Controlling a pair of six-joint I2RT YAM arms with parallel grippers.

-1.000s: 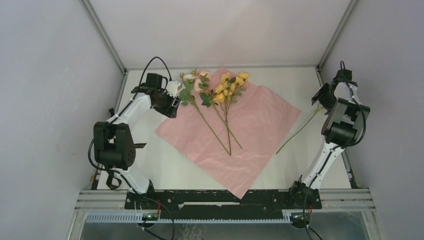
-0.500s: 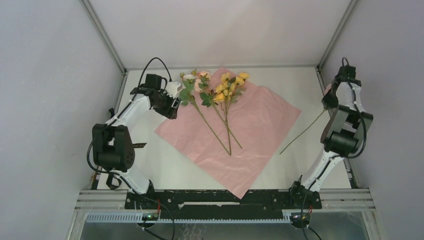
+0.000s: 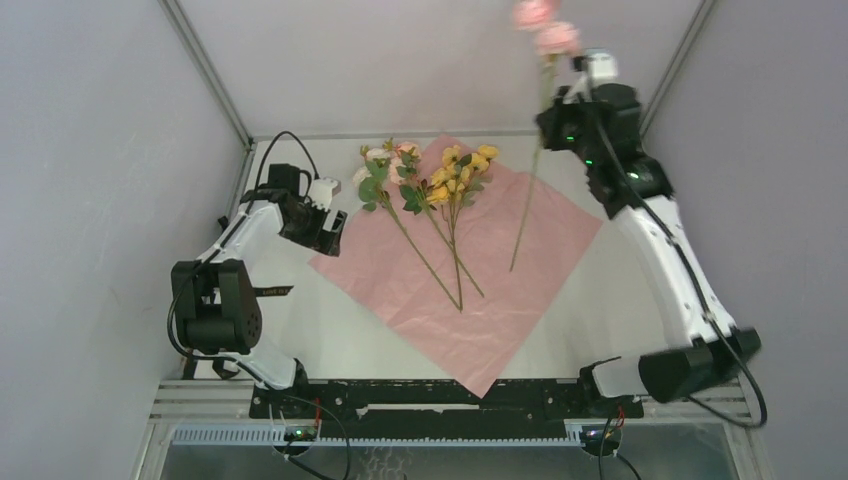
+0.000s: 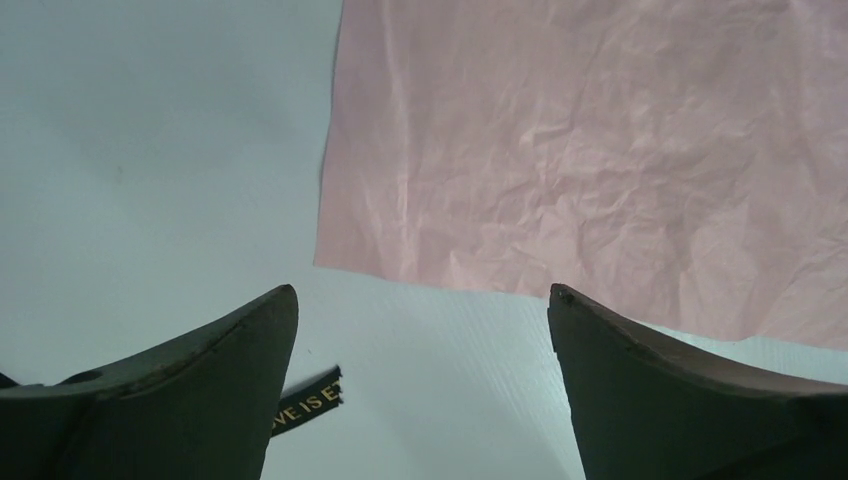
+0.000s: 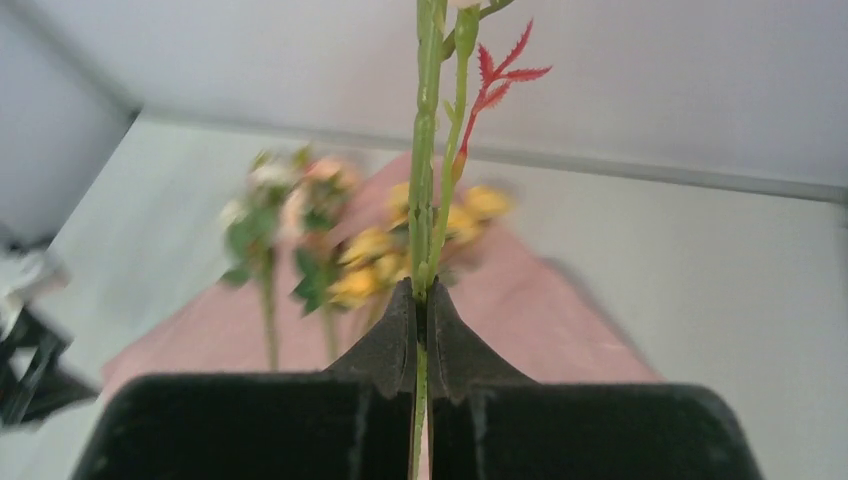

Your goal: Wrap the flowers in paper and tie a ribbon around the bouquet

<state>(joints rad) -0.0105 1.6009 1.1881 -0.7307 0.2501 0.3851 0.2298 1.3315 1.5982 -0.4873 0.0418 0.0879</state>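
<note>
The right arm (image 3: 668, 262) is stretched up and far out from its base at the near right corner of the desk (image 3: 610, 320), with the elbow clearly bent. The right gripper (image 3: 547, 122) hangs high above the far right part of the desk. It is closed on one pink stem (image 3: 528, 190). In the right wrist view its two black fingers (image 5: 395, 340) pinch the thin green stalk between them with no gap. The stem stands nearly upright, with its pink blooms at the top, above the far edge. Its free lower end hangs over the right side of the paper (image 3: 500, 290); I cannot tell whether it touches the sheet.

The left arm (image 3: 215, 300) is folded. Its elbow sits low near the left edge, the forearm runs toward the far side, and the wrist bends down beside the left corner of the paper. The left gripper (image 4: 422, 290) is wide open with nothing between its fingers (image 4: 190, 400). It is over bare desk, just beside the paper's edge.

A short end of the ribbon (image 4: 310, 395), dark with gold letters, lies on the desk next to one finger.

The paper lies flat with its pink side up, like a diamond in the middle of the desk, and one corner reaches the near edge. The other flowers (image 3: 430, 180) lie on its far corner, with the blooms toward the far edge and the stalks pointing to the centre of the sheet.
</note>
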